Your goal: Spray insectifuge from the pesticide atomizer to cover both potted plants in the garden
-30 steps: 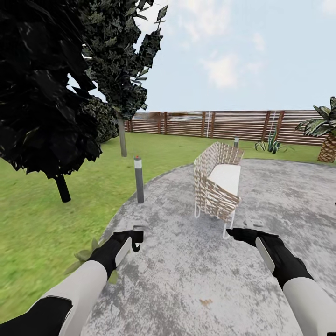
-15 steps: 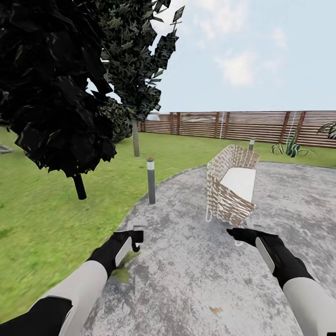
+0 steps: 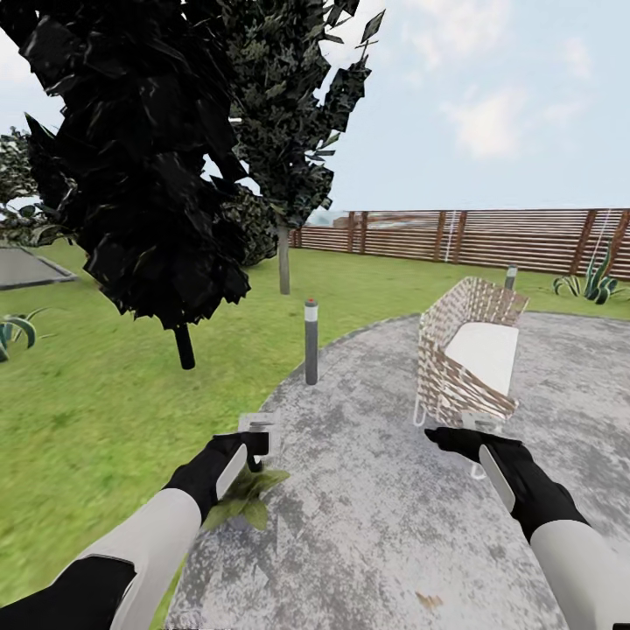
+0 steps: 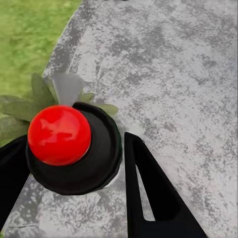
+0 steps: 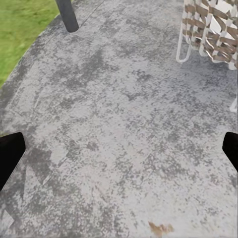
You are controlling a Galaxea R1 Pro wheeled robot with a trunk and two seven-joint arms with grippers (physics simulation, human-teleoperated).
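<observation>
In the left wrist view the pesticide atomizer (image 4: 59, 135) is seen from above, a red top on a dark round body, and my left gripper (image 4: 74, 163) is shut on it. In the head view that left gripper (image 3: 255, 448) hangs at the patio's left rim, just above a potted plant (image 3: 245, 500) of pointed green leaves. The same leaves (image 4: 29, 105) lie behind the bottle in the left wrist view. My right gripper (image 3: 442, 436) is open over the grey patio (image 3: 367, 525), its fingers (image 5: 10, 153) spread wide with nothing between them.
A grey bollard lamp (image 3: 311, 343) stands at the patio edge. A woven bench (image 3: 468, 359) sits ahead to the right. Dark trees (image 3: 149, 175) rise on the lawn at left, with a spiky plant (image 3: 13, 331) at the left edge. A slatted fence (image 3: 490, 236) closes the back.
The camera has turned left, so the whole scene has slid right. The plant's leaves now show under and right of my left gripper. Both arms keep their pose.
</observation>
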